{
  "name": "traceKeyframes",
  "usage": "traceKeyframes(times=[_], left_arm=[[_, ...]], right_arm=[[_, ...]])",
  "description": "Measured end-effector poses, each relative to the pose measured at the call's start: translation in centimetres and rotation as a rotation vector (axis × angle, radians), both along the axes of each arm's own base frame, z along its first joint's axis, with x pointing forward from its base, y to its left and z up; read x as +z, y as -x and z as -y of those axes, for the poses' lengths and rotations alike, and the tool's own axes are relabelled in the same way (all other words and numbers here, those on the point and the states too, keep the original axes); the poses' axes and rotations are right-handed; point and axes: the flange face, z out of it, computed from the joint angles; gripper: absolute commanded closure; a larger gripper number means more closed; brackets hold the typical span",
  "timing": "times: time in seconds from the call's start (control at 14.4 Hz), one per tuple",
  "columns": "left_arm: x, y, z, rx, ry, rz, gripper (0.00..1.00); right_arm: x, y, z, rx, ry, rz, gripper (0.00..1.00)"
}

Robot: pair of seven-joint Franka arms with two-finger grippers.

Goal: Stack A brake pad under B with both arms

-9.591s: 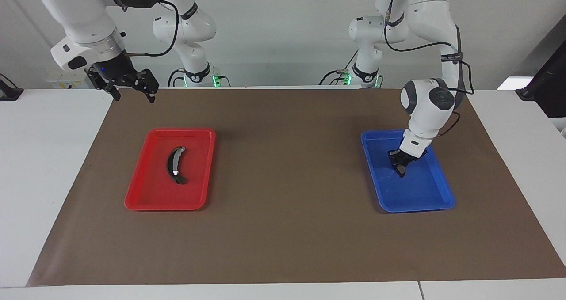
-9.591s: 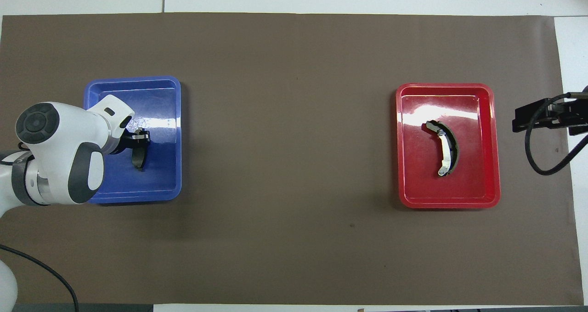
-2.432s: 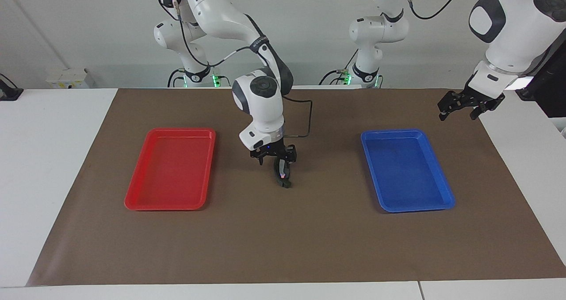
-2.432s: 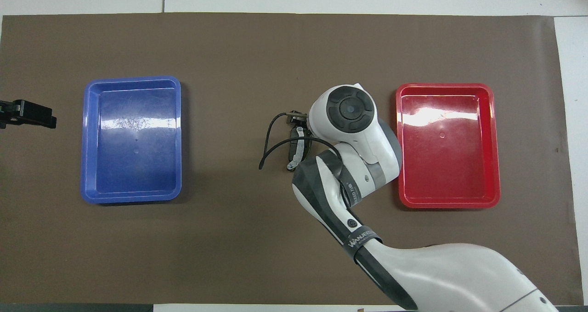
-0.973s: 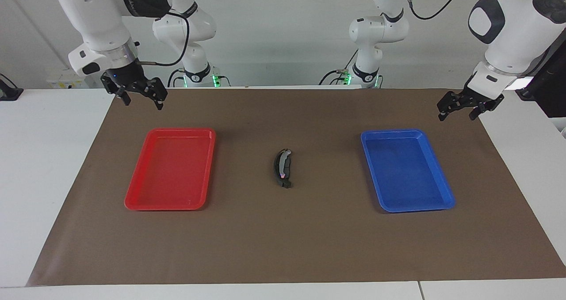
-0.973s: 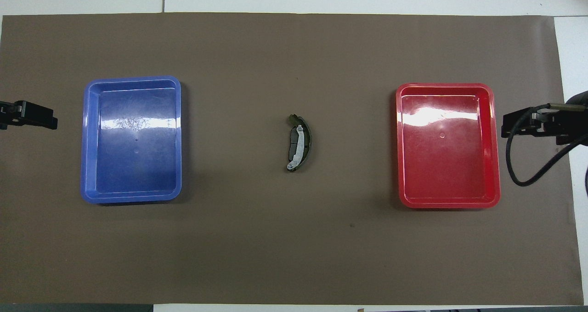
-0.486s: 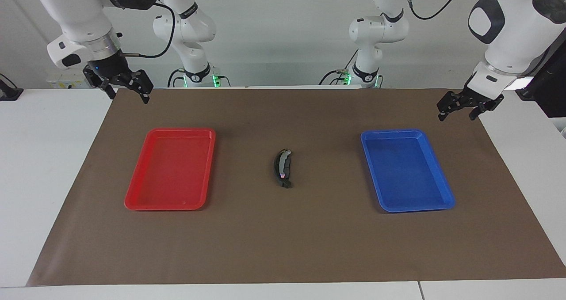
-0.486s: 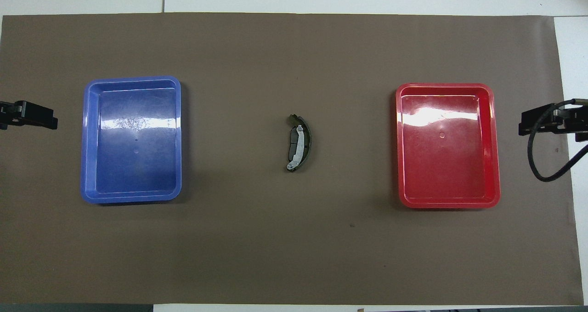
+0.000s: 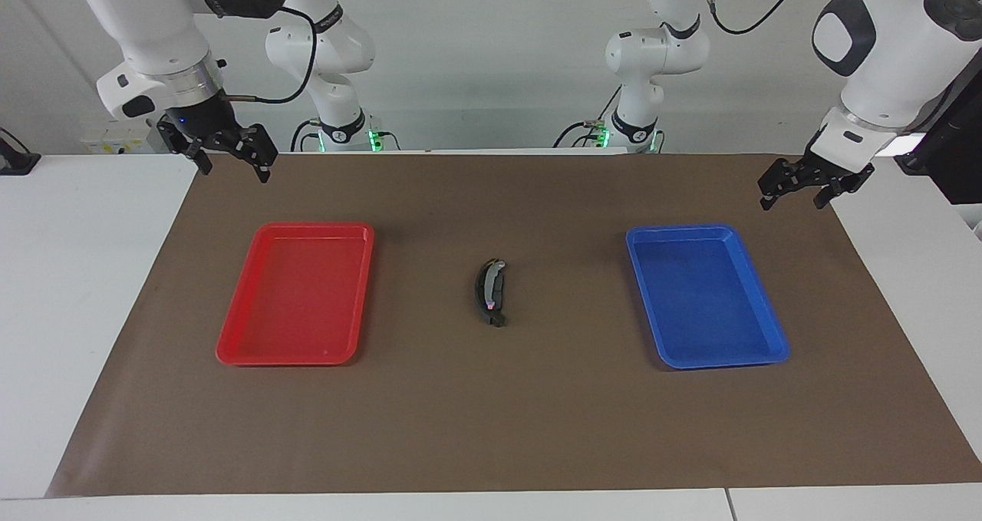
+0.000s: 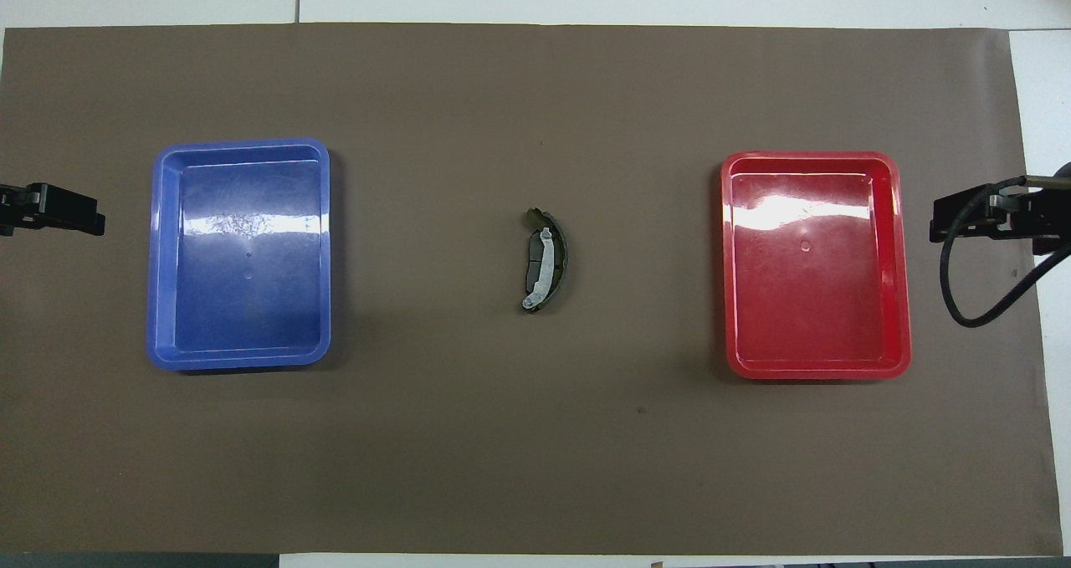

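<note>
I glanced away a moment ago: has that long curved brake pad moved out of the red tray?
Yes. The curved pad has left the red tray and now lies on the short pad, midway between the trays.

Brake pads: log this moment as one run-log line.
B stacked on A brake pad on mat between trays | left claw open, raised near blue tray | right claw open, raised near red tray

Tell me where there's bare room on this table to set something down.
Both the red tray and the blue tray are bare inside. Brown mat lies open between each tray and the stacked pads, B on the A brake pad, at mid-table. Nothing is crowded; left gripper and right gripper wait open over the mat's ends.
</note>
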Motion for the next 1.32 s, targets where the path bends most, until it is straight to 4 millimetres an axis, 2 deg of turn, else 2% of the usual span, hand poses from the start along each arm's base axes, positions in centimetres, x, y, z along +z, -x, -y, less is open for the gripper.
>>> traceKeyframes(times=[0.56,1.32], left_arm=[[0.0,0.0,0.2,0.021,0.000,0.001,0.01],[0.0,0.0,0.3,0.021,0.000,0.001,0.01]], right_arm=[[1.6,0.5,-0.3,0.018,-0.026,-0.035,0.00],[1.6,0.2,-0.3,0.017,-0.028,-0.039,0.00]])
